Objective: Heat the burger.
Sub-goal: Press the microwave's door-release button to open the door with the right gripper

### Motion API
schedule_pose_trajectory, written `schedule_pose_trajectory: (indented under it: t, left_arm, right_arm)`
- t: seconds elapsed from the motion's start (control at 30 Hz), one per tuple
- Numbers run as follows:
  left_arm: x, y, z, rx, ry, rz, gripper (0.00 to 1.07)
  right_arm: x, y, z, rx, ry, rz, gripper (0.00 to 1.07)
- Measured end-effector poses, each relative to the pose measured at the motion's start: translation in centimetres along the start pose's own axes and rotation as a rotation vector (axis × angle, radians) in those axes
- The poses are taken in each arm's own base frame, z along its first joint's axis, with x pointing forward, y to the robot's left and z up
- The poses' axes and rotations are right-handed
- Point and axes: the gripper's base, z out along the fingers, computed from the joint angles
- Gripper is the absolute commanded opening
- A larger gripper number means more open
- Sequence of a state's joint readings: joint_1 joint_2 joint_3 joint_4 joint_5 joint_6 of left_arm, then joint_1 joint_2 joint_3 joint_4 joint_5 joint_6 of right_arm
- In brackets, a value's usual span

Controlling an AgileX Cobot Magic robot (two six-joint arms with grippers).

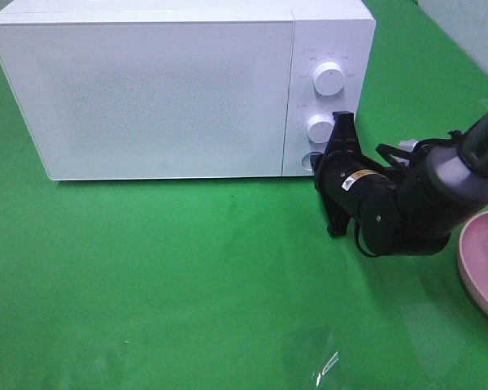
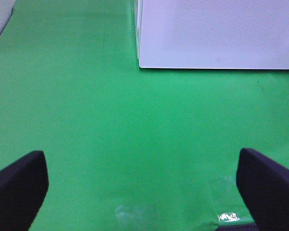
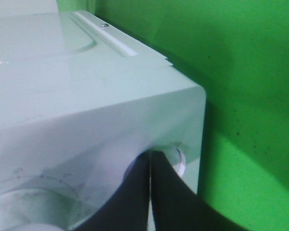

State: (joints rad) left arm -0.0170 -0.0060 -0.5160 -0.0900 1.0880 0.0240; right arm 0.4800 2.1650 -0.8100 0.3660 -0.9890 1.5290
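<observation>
The burger is out of view. The white microwave (image 1: 163, 89) stands at the back with its door closed; it also shows in the left wrist view (image 2: 216, 33) and the right wrist view (image 3: 62, 96). My right gripper (image 1: 338, 123) is at the control panel, its tip at the round button below the lower knob (image 1: 320, 128). In the right wrist view the right gripper (image 3: 151, 168) has its two fingers pressed together, touching the round button. My left gripper (image 2: 144, 192) is open and empty over the green cloth, and out of the high view.
An upper knob (image 1: 329, 79) and a round button (image 1: 310, 160) are on the panel. A pink plate (image 1: 484, 260) lies at the right edge; its visible part holds nothing. Green cloth (image 1: 187, 276) covers the table in front of the microwave.
</observation>
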Motion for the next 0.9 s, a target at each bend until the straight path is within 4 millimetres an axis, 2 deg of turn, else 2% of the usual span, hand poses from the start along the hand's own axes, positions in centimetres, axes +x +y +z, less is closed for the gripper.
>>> schedule_pose_trajectory:
  t: [0.5,0.67,0.9]
  left_arm:
    - [0.0,0.0,0.0,0.000,0.000,0.000,0.98]
    - [0.0,0.0,0.0,0.000,0.000,0.000,0.98]
    - [0.0,0.0,0.0,0.000,0.000,0.000,0.98]
  right_arm:
    - [0.4,0.2,0.3,-0.034,-0.004,-0.039,0.00]
    - [0.7,-0.2,1.3,-0.028,-0.026,-0.063,0.00]
    - [0.9,-0.4,1.6,-0.023,-0.049,-0.060,0.00]
